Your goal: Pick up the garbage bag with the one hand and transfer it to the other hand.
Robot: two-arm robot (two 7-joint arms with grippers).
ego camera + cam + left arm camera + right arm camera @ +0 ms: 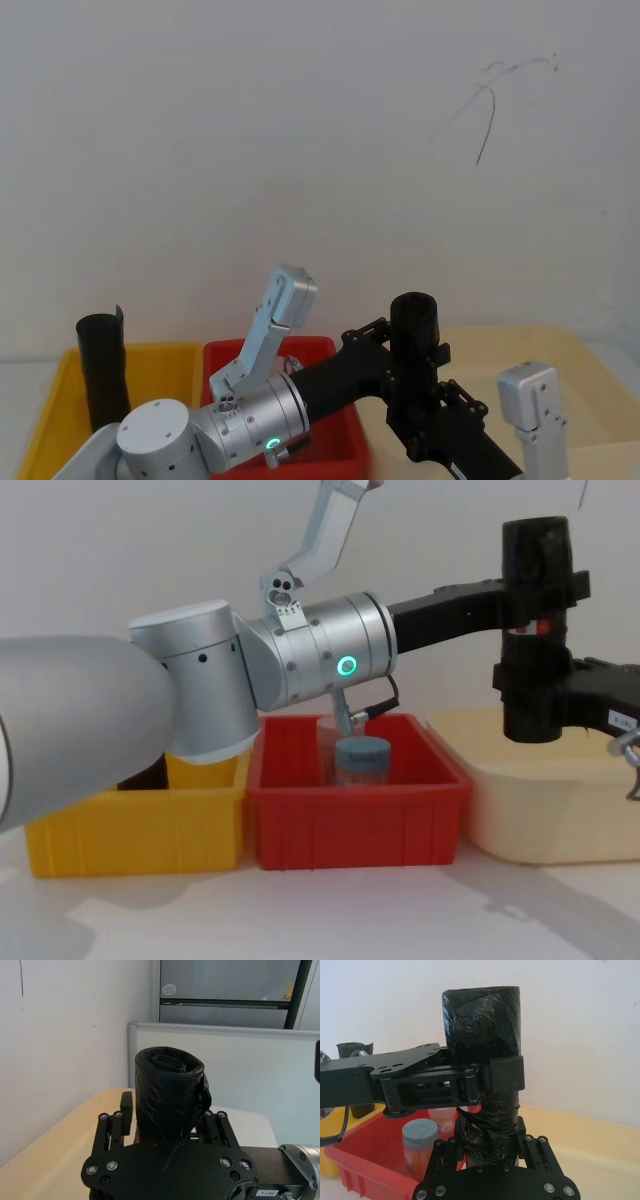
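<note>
The bag, long axis vertical in mid-air, is clamped above its label by the left end effector, while directly beneath it the right end effector is closed on its lower part.

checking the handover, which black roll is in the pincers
The red-labelled garbage bag, gripped mid-air by left pincer and right pincer; the plain roll stands in the yellow bin.
</note>
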